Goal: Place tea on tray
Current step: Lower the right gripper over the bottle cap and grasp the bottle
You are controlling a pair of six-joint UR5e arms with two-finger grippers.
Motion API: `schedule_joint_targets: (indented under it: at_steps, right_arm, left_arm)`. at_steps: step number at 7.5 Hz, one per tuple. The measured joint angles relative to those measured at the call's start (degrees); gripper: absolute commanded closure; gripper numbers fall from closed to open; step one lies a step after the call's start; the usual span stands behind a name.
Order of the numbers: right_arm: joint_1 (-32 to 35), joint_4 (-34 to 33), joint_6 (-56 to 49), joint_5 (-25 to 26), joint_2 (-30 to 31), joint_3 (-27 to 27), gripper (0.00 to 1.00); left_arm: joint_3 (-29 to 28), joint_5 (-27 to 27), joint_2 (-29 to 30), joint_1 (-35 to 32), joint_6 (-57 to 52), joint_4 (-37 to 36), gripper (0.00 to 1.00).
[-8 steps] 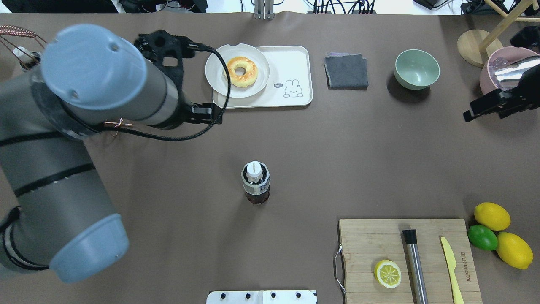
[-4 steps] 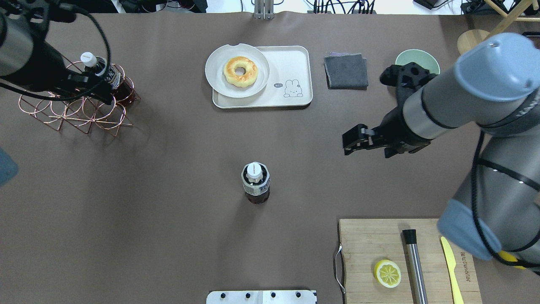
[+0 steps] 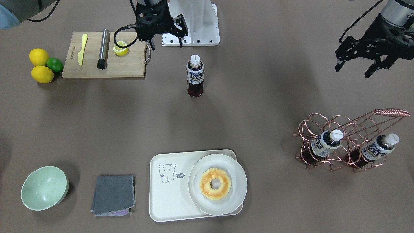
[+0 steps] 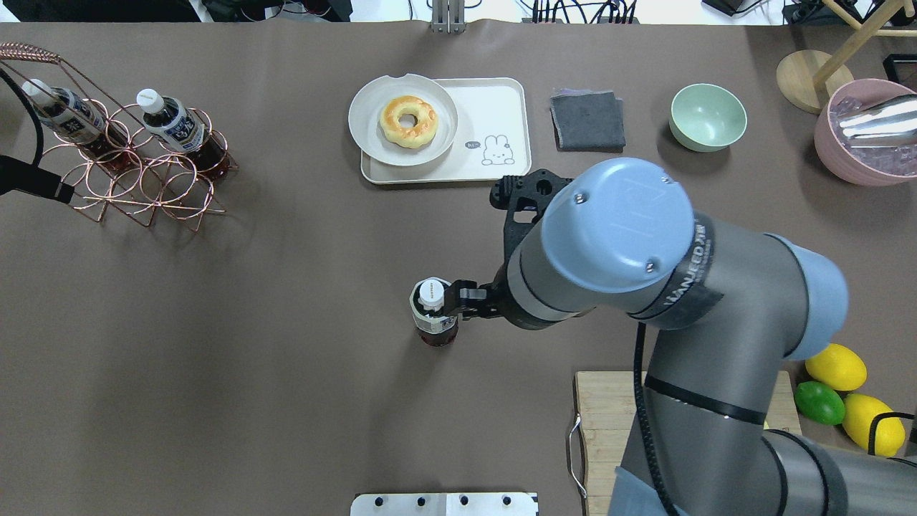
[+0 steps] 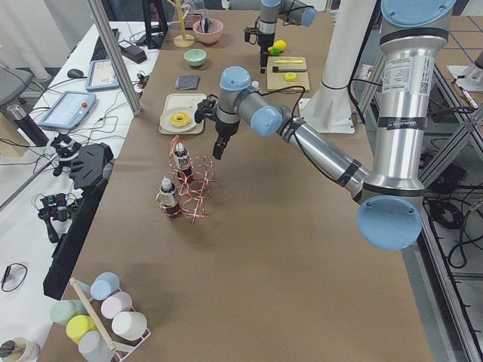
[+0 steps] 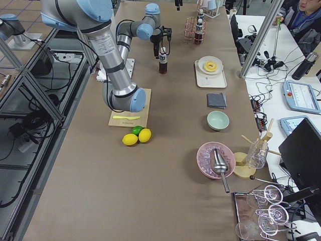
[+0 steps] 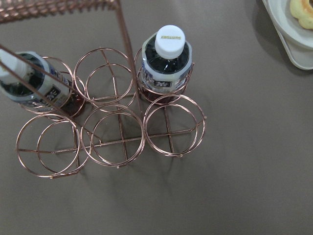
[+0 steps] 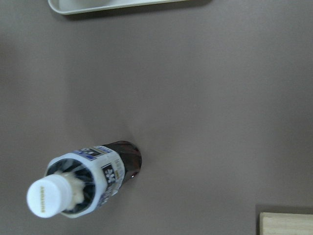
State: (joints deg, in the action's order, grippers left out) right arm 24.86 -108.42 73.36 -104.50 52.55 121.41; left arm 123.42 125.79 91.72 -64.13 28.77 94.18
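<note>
Plainly the reach for the grasp is the step in hand. The right gripper (image 3: 165,41) hangs high with its jaws apart and empty. The tea (image 4: 433,312) stands upright on the table (image 4: 286,373) below it, off to one side rather than between the fingers. Next, I judge, the gripper must line up over the bottle, drop, and close on its body. The slim, smooth clear plastic under a glossy label and white screw cap may slip or tip. The tray (image 4: 501,100), cream plastic with rounded corners and a raised rim, lies farther out beyond the gripper. Its bare half faces the gripper's side, and a round white plate (image 4: 367,136) covers the other. The left gripper (image 3: 354,66), jaws also apart, hangs over a copper wire rack (image 3: 391,112).
</note>
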Motion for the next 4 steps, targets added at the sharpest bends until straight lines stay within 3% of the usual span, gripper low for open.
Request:
schedule_joint_targets:
  at_steps: [4]
  right_arm:
    - [-3.14, -0.68, 1.96, 4.19, -8.71, -8.05, 0.11]
  left_arm:
    - [0.55, 1.07, -3.06, -2.33, -0.54, 2.03, 0.04]
